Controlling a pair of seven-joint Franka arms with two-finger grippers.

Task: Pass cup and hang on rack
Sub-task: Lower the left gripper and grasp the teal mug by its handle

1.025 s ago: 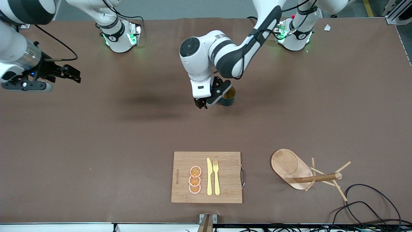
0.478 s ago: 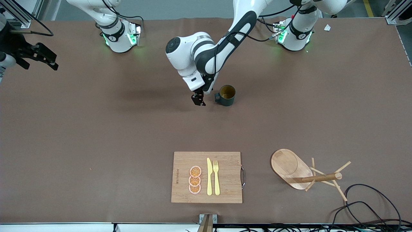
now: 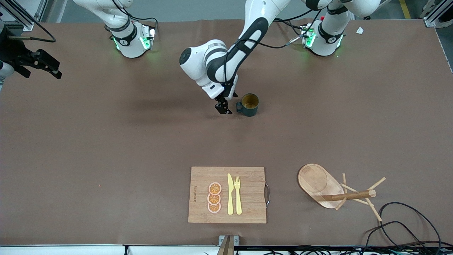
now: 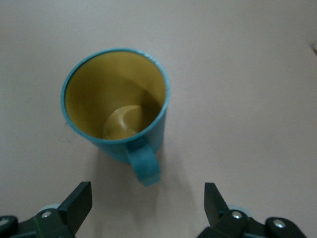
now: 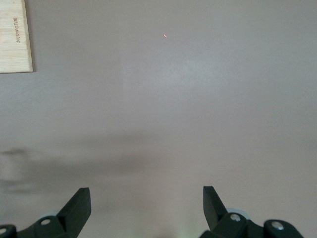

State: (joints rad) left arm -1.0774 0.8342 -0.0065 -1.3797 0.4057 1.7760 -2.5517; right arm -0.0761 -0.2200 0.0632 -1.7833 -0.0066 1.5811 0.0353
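The cup (image 3: 250, 105) is a dark teal mug with a yellowish inside. It stands upright on the brown table near the middle. Its handle (image 3: 239, 107) points toward the right arm's end. My left gripper (image 3: 223, 108) is open and empty, low beside the handle and apart from it. In the left wrist view the cup (image 4: 116, 99) shows with its handle (image 4: 143, 163) pointing between the open fingers (image 4: 79, 201), not touched. The wooden rack (image 3: 332, 189) is near the front edge, toward the left arm's end. My right gripper (image 3: 46, 65) is open and empty over the right arm's end of the table.
A bamboo cutting board (image 3: 227, 194) lies near the front edge with a yellow knife, a yellow fork and orange slices on it; its corner shows in the right wrist view (image 5: 15, 34). Black cables (image 3: 400, 223) lie beside the rack.
My left gripper has come down toward the cup, uncovered it, and now sits beside its handle. My right arm has drawn back toward its end of the table.
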